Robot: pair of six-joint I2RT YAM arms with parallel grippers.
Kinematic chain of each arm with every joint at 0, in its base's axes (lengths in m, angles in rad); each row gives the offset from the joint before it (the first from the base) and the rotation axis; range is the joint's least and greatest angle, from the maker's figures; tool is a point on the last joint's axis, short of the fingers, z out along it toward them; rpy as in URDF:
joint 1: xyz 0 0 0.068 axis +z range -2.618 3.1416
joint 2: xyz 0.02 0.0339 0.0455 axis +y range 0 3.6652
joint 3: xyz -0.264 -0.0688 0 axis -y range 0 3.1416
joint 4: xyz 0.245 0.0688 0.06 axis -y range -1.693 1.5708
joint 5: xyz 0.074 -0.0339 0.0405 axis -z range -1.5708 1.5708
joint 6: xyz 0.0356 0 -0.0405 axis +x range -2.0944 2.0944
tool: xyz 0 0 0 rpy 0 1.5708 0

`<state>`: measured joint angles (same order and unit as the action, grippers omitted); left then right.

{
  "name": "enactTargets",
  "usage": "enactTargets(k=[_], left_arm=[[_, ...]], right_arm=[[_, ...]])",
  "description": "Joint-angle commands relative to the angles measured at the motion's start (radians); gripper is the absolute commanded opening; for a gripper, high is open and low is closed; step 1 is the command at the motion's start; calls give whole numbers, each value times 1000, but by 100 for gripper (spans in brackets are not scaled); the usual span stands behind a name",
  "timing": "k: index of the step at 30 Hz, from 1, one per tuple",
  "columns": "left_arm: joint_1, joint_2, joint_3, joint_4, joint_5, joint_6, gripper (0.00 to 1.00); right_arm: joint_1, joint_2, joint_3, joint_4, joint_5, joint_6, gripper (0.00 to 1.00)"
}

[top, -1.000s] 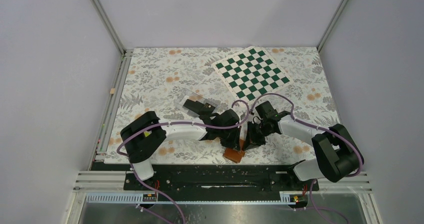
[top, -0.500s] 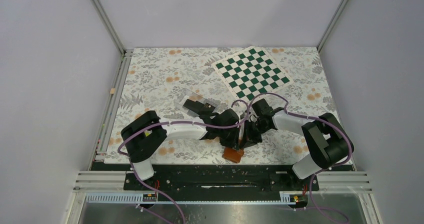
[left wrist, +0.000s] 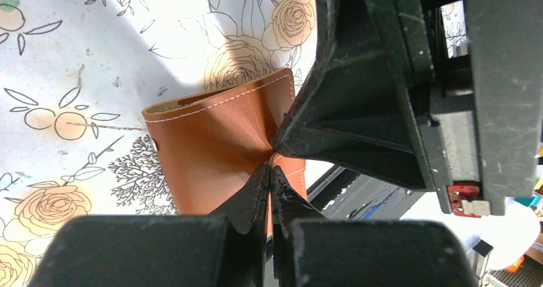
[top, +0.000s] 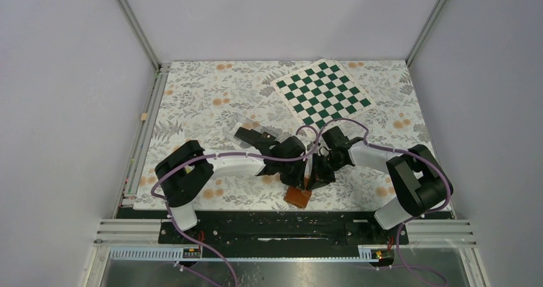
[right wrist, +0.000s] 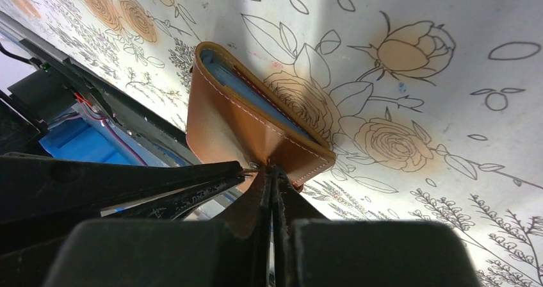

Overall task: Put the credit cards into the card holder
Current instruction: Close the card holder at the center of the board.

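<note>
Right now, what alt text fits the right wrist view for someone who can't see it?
The right gripper, jaws shut, pinches the near edge of a tan leather card holder with blue sleeves showing inside, on a floral table cover. The left gripper reaches the same spot from the frame's left.

White arms [top: 234, 165], black joints [top: 186, 175] and hands [left wrist: 269, 172], purple cables [top: 349, 122].

The worktop [top: 205, 95] is wearing a floral cloth. A green-and-white checkered board [top: 323, 93] is lying askew at its far right. A clear plastic box [top: 243, 125] is sitting near the middle, and the tan card holder [top: 298, 197] is resting by the front edge.
</note>
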<state>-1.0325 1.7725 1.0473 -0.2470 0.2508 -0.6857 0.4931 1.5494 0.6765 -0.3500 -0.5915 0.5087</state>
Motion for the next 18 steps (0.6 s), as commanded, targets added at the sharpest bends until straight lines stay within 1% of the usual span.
enactTargets(k=[1,5,13,18], left_arm=[[23,31,36,21,-27,26,0],[27,42,32,21,-28,19,0],[41,54,12,25,-24,4,0],[41,56,13,23,-22,2,0]], right_arm=[[16,0,13,-36,63,-45,0],[19,-25,13,-36,43,-55,0],[25,-126,-15,-33,20,-52,0],[44,-114,-27,-19,13,-43,0]])
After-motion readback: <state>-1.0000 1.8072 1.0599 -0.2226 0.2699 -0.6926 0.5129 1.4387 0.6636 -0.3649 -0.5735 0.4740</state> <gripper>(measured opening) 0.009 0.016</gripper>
